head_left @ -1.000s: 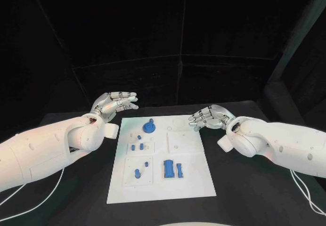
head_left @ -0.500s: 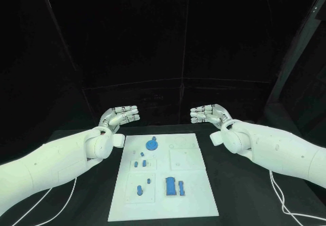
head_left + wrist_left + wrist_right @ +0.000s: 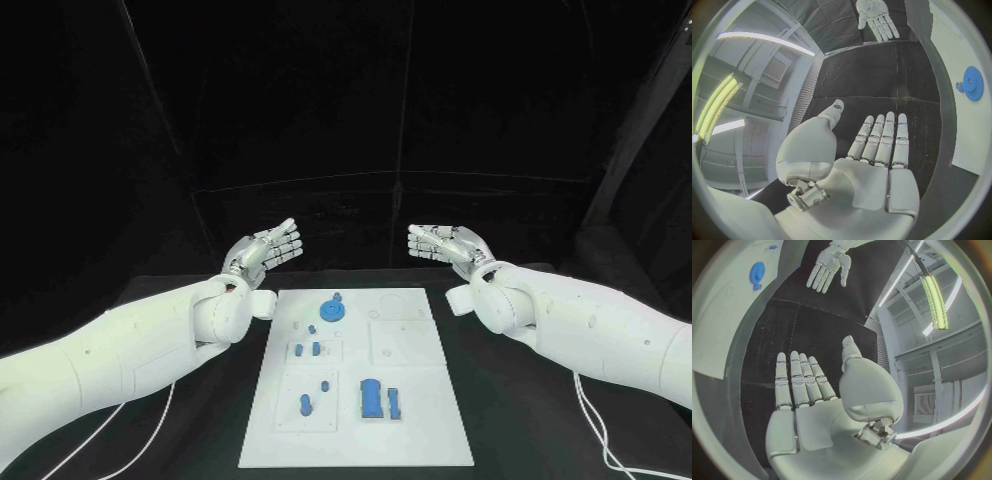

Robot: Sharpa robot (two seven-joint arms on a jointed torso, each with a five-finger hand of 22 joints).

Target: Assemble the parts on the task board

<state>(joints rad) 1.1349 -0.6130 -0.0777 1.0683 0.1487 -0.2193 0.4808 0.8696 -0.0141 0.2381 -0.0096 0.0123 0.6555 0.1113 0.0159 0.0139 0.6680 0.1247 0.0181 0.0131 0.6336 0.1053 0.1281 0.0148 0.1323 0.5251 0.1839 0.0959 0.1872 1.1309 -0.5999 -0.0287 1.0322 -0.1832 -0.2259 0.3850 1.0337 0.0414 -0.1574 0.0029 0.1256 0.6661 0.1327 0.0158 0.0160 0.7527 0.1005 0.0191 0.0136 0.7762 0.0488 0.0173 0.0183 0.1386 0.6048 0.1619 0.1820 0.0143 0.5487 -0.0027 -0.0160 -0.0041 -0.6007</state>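
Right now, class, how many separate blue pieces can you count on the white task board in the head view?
About 8 on the task board: the round gear at the far end, three small ones mid-left, two in the near-left panel, two tall blocks near the middle. Tiny ones may go unseen.

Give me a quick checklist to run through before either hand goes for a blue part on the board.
1. Left hand empty, fingers extended: ok.
2. Right hand empty, fingers extended: ok.
3. Both hands off the task board: ok.
4. Blue gear lying unobstructed at the board's far end: ok.
5. Tall blue block standing in its near section: ok.
6. Which small parts are already seated: cannot tell.
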